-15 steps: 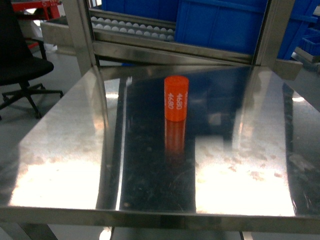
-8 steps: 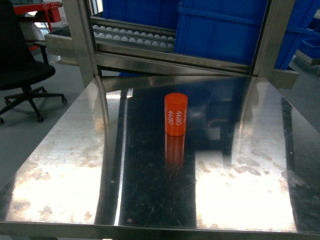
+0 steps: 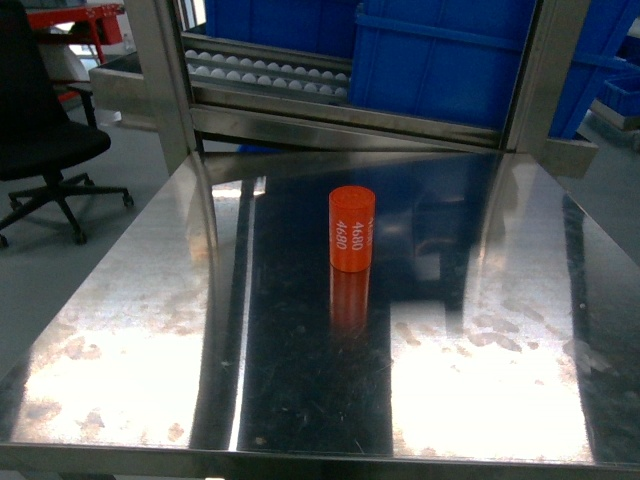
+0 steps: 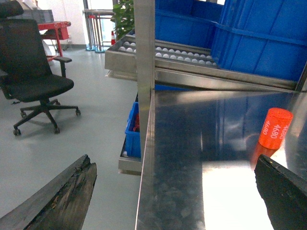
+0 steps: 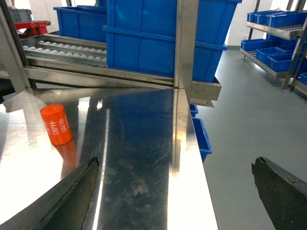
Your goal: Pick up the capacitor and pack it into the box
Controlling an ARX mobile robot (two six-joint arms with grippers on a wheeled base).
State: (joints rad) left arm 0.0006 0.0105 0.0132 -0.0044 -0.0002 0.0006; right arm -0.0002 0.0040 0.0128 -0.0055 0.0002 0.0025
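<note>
On the steel table (image 3: 130,330), the orange capacitor (image 3: 351,228) stands apart from both wide-spread tools.

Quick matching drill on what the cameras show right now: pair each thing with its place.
Things:
1. orange cylindrical capacitor printed 4680
2. large blue plastic bins
3. black swivel office chair
4. shiny steel table

Places:
A. on the grey floor, left
B. on the roller rack behind
C. upright mid-table
D. under the capacitor

Pairs: 1-C, 2-B, 3-A, 4-D
</note>
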